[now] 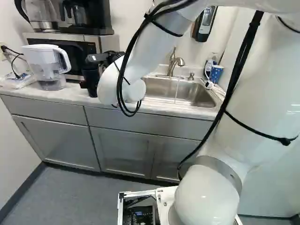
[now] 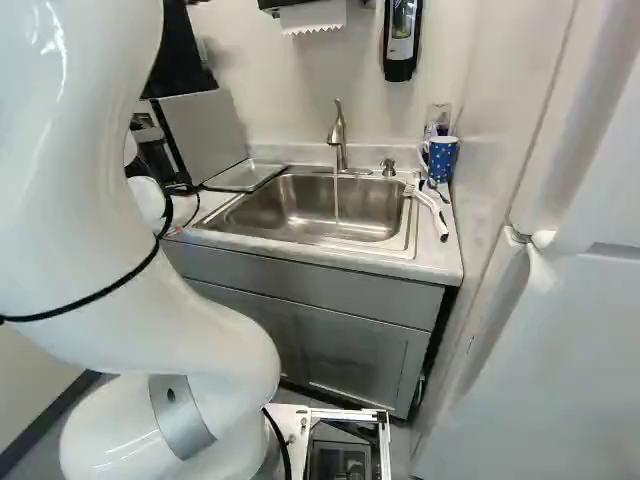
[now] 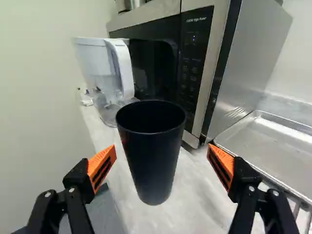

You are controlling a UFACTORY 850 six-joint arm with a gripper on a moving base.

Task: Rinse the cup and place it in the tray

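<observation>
My gripper (image 3: 162, 150) stands spread, with one orange pad (image 3: 102, 166) on each side of the black cup (image 3: 152, 158) and touching neither wall. The cup is upright on the counter (image 3: 192, 212), in front of the microwave (image 3: 199, 68) and near the water pitcher (image 3: 109, 68). I judge the step in hand to be the grasp. First, centre: the cup lies closer to the pad on the pitcher side, so I should shift toward that side. Next, advance level until both pads overlap the wall below the rim. Close evenly, with only enough force to hold; the tapered wall may slip or tip if met off-centre. Lift straight up, clear of the microwave, before travel to the sink (image 2: 330, 212), where water (image 2: 336, 195) runs. The metal tray (image 3: 275, 139) beside the microwave comes last.
</observation>
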